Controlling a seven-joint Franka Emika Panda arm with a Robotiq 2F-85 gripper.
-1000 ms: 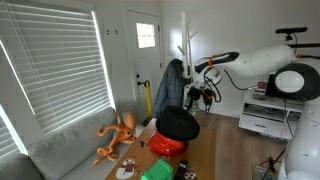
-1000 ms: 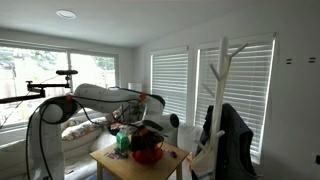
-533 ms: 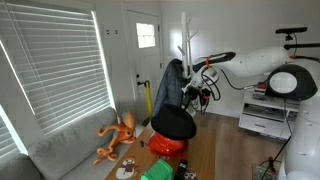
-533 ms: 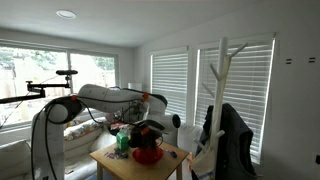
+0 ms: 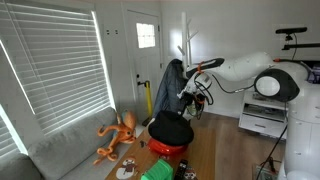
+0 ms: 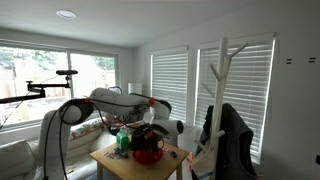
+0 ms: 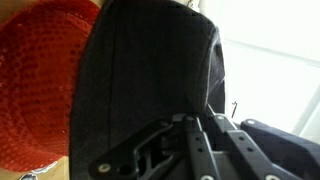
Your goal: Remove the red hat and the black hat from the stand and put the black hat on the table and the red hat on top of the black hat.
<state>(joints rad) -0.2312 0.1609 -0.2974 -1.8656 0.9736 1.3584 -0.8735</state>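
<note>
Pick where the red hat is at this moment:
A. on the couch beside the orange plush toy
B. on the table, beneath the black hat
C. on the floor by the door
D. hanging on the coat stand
B: in an exterior view the red hat lies on the table with the black hat just above it, and the stand's top hooks are bare.

The arm (image 5: 240,72) reaches out nearly level from its base, elbow raised and wrist bent downward. The tool (image 5: 187,104) points mostly sideways and a little down, its jaws pinched on the black hat (image 5: 170,128).
</note>
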